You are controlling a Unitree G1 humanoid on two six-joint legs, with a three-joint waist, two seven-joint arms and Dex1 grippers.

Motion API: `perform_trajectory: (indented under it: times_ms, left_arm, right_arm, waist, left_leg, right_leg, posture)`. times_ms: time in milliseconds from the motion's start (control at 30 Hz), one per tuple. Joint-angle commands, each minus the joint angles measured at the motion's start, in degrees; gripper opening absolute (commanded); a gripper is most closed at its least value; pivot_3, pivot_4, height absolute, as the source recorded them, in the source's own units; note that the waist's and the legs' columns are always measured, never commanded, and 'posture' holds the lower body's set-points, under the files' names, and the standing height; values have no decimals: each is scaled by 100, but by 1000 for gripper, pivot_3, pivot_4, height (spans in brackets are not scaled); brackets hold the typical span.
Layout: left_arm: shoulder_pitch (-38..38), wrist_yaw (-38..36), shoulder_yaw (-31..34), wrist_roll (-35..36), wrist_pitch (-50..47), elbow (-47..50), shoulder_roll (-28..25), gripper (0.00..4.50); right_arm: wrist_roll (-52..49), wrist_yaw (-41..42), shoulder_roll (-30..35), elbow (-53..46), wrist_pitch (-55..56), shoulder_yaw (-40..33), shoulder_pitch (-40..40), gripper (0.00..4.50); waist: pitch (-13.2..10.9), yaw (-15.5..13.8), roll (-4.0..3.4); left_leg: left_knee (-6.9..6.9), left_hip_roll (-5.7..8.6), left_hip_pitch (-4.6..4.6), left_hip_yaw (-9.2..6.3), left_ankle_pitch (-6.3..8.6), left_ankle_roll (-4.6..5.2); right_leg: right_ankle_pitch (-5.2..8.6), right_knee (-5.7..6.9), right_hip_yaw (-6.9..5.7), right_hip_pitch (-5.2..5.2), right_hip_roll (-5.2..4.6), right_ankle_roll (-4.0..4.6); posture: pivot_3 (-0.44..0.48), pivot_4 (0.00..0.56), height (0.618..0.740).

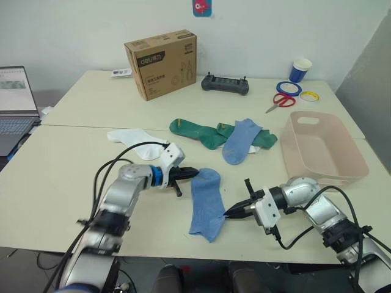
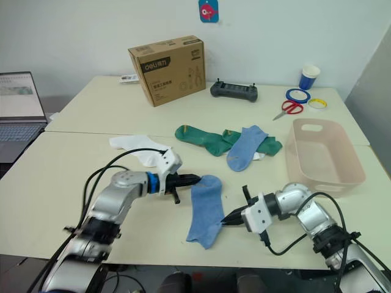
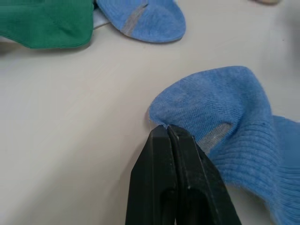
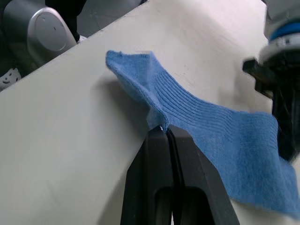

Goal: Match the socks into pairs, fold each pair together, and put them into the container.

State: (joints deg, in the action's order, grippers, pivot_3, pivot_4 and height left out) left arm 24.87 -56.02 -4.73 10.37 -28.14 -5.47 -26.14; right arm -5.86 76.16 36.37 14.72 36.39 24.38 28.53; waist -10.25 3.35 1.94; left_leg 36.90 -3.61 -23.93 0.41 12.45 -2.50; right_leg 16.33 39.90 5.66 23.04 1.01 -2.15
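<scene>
Beyond my arms lie green socks (image 1: 198,132), a second blue sock (image 1: 240,141) and a white sock (image 1: 137,141); the tub (image 1: 322,149) sits to my right. My left gripper (image 1: 194,173) pinches the near blue sock (image 1: 205,201) at its toe edge, my right gripper (image 1: 227,213) pinches its side; it lies between them on the table (image 1: 55,165).

Near blue sock (image 1: 204,202), frame centre: ribbed knit cloth, matt, grey patch at toe. Second blue sock (image 1: 241,141) above it: same soft knit. Green socks (image 1: 201,131): matt knit cloth. White sock (image 1: 137,141), left of centre: plain soft cloth. Container (image 1: 322,149), right: smooth pale pink plastic, slight sheen. Table (image 1: 73,159): smooth cream surface, matt. Cardboard box (image 1: 162,63), upper centre: brown paperboard, printed. Left gripper (image 1: 191,173) and right gripper (image 1: 228,213): black matt plastic-looking fingers; arm shells silvery, glossy.
</scene>
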Motion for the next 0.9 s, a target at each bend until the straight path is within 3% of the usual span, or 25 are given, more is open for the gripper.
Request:
perform_trajectory:
  times_ms: [33, 200, 367, 467, 533, 667, 767, 800, 833, 900]
  left_arm:
    - [-654, 533, 384, 322, -766, 1474, -121, 0]
    - [-1592, 1668, 689, 303, -1311, 2850, 165, 0]
    - [-2125, 2435, 917, 320, -1551, 3472, 455, 0]
    - [-2252, 2368, 901, 507, -1597, 3454, 394, 0]
    - [-2261, 2317, 917, 619, -1599, 3411, 335, 0]
    - [-2218, 2046, 1162, 849, -1550, 3257, -58, 922]
    - [-2141, 1751, 1412, 1006, -1416, 2996, -467, 1899]
    - [-2042, 1568, 1480, 1094, -1325, 2821, -605, 2240]
    - [-1919, 1283, 1497, 1216, -1207, 2659, -752, 2478]
    - [-1655, 795, 1366, 1279, -946, 2295, -1020, 2478]
  right_arm:
    - [-119, 177, 101, 490, 623, -256, 357, 20]
    - [-264, 523, 16, 1288, 1156, -245, 697, 20]
    - [-334, 756, -11, 1743, 1317, -271, 900, 20]
    - [-352, 784, 67, 1650, 1145, -302, 883, 596]
    - [-384, 781, 153, 1543, 1043, -354, 827, 1285]
    - [-262, 359, 538, 1273, 536, -719, 617, 2705]
    - [-414, -79, 990, 424, -976, -1103, 72, 3773]
    - [-767, -325, 1173, -293, -2067, -1267, -320, 4099]
    - [-1163, -663, 1333, -1048, -3239, -1442, -732, 4110]
    - [-1963, -1345, 1511, -2359, -5166, -1730, -1445, 4110]
  waist:
    - [0, 7, 0]
    - [0, -6, 0]
    - [0, -11, 0]
    - [0, -11, 0]
    - [-1, -11, -1]
    - [-1, -16, -1]
    - [-1, -29, -1]
    - [-1, -40, -1]
    - [-1, -58, -1]
    - [0, -103, 0]
  left_leg:
    - [2, 0, 2, 2, 0, 0]
    - [4, 0, 27, -5, 0, 0]
    - [-2, -1, 53, -10, 1, 1]
    - [-7, 0, 67, -9, 1, 1]
    - [-8, 0, 71, -6, 1, 1]
    - [-9, 0, 71, -6, 1, 1]
    - [-12, 1, 71, -6, 1, 1]
    - [-15, 0, 71, -8, 1, 1]
    - [-17, 0, 71, -7, 1, 1]
    - [-23, -2, 70, -16, 2, 0]
  right_leg:
    - [0, 0, 1, -2, -1, 0]
    - [7, -6, -4, -38, -4, 2]
    - [8, -32, -13, -78, -9, 3]
    - [10, -33, -12, -89, -8, 6]
    - [11, -33, -10, -92, -8, 7]
    - [12, -37, -11, -92, -9, 9]
    - [19, -36, -12, -91, -10, 22]
    - [22, -36, -14, -91, -11, 26]
    - [24, -36, -15, -89, -11, 28]
    - [30, -34, -21, -87, -10, 32]
  posture:
    - [0, 150, 740]
    - [0, 150, 740]
    - [0, 150, 740]
    - [0, 150, 740]
    - [0, 150, 740]
    - [0, 150, 740]
    - [0, 150, 740]
    - [0, 150, 740]
    - [0, 150, 740]
    - [0, 150, 740]
